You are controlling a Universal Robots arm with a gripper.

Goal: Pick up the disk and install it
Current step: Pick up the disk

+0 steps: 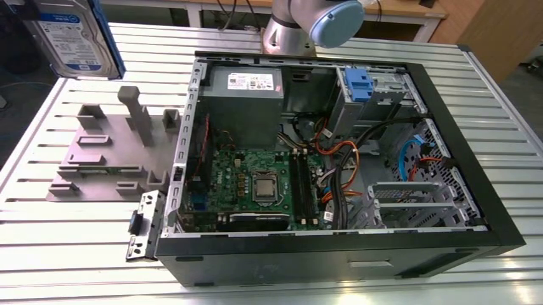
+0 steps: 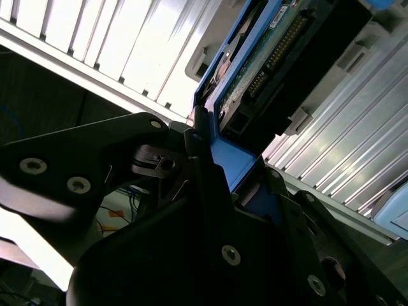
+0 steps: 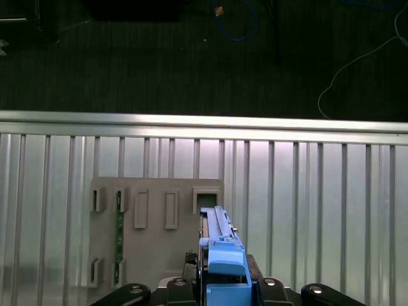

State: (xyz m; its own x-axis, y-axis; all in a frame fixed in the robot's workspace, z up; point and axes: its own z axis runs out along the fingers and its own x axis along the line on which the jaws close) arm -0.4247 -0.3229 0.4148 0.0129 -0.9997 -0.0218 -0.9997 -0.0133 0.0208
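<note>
disk, the flat silver hard drive with a white-and-blue label and blue plastic side rails, hangs upright in the air at the exterior view's upper left. it is well apart from the open black computer case. in the first wrist view it is edge-on above the grey moulded fixture tray. the black two-finger gripper is pinching it by a blue rail, a finger lying flat against the plastic in the second wrist view.

to carry it well, i judge the pinch should sit centred on the rail (an off-centre hold would let the drive swing). the drive should also ride clear of the tray's tall grey post.

the drive's label carries dark print, as does the white sticker on the grey power-supply box; i leave both unread.
</note>
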